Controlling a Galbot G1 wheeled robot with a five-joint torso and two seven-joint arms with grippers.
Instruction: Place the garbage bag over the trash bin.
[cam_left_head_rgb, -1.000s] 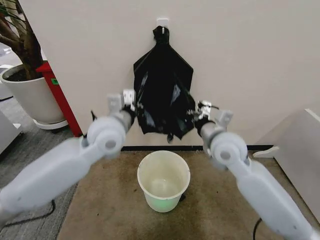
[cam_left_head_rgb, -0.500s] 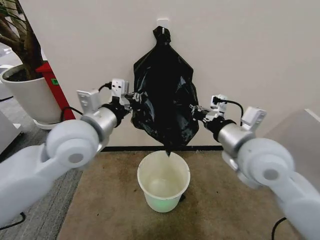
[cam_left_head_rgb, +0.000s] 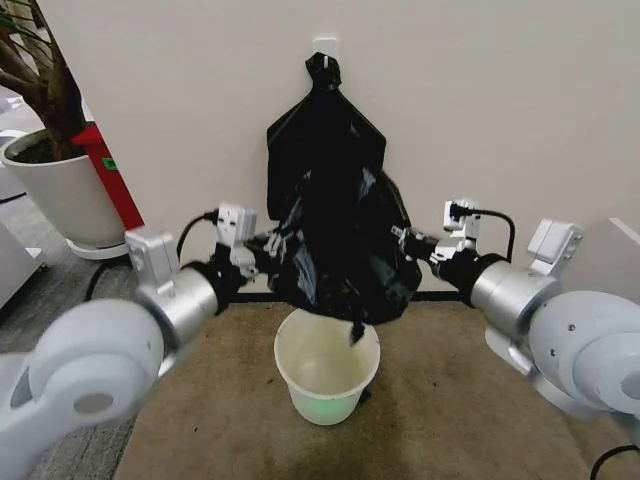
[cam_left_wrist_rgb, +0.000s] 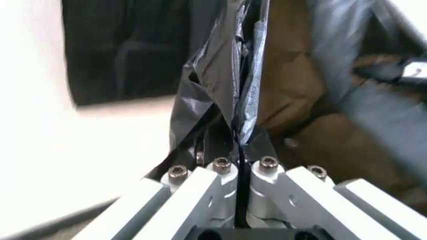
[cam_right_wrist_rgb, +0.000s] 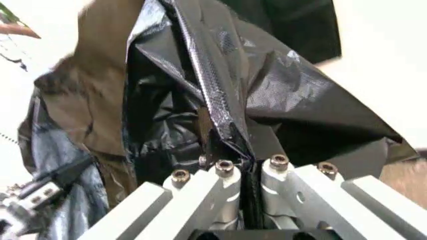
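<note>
Both grippers are clamped on the garbage bag (cam_left_head_rgb: 345, 250), one at each side. On the left, the left gripper (cam_left_head_rgb: 268, 248) reaches in from a bent arm whose big round joint sits low in the head view, forearm angled up and inward, wrist camera block on top. Its left wrist view shows the two fingers (cam_left_wrist_rgb: 213, 187) pressed flat together with a pinch of the black film (cam_left_wrist_rgb: 230, 90) rising from between them. Over on the right, the right gripper (cam_left_head_rgb: 408, 240) comes in level from the other side, elbow out wide, forearm pointing toward the middle. Its wrist view shows the same story: fingers (cam_right_wrist_rgb: 223, 192) closed tight on a folded edge of the bag (cam_right_wrist_rgb: 220, 100), crinkled plastic billowing beyond.

Between them the bag hangs stretched and puffed, glossy and loose, held up off the floor. Its lowest tip dangles just over the mouth of the trash bin (cam_left_head_rgb: 290, 372), which stands upright on the brown carpet (cam_left_head_rgb: 200, 420) directly below. Behind the bag, a smooth black bundle (cam_left_head_rgb: 325, 125) hangs from a hook on the wall (cam_left_head_rgb: 500, 100).
</note>
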